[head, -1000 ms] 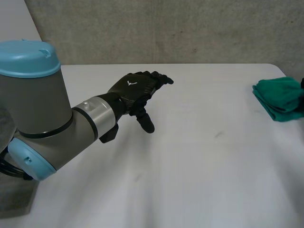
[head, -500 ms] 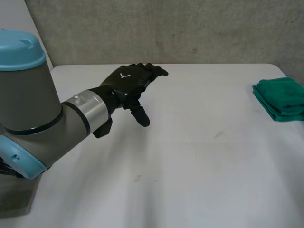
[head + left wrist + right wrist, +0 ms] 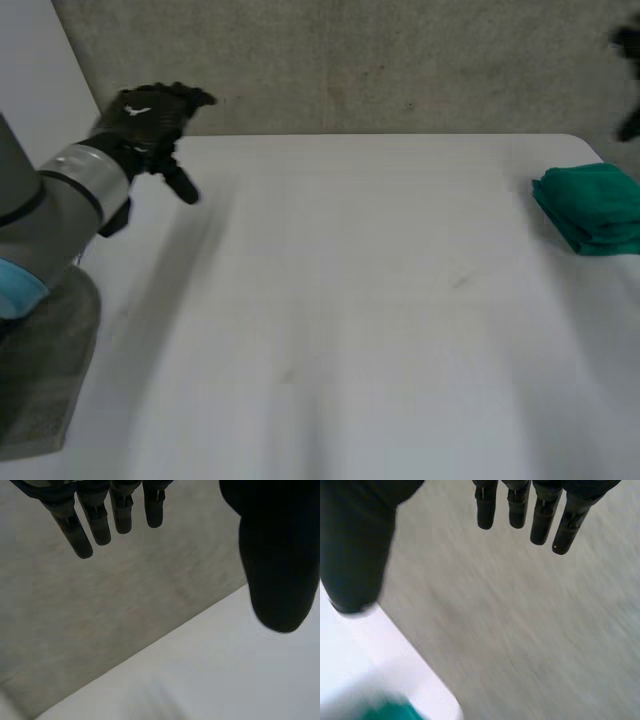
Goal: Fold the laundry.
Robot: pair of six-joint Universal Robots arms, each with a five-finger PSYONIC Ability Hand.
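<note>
The green cloth [image 3: 590,208], folded at the table's [image 3: 350,300] right edge, looks soft and light (limp): pinch 1 corner. Left hand [image 3: 150,115] and right hand [image 3: 540,515]: fingers straight, empty.

Left hand [image 3: 150,115] held above the table's [image 3: 350,300] far left corner, fingers straight. Right hand [image 3: 357,540] near its far right corner, fingers straight.

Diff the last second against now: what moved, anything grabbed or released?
The left hand pulled back from the middle of the table to its far left corner, open and empty throughout. The right hand rose from beside the folded green cloth to in front of the wall, open. Nothing grabbed; the right hand released the cloth. The cloth stayed at the table's right edge.
</note>
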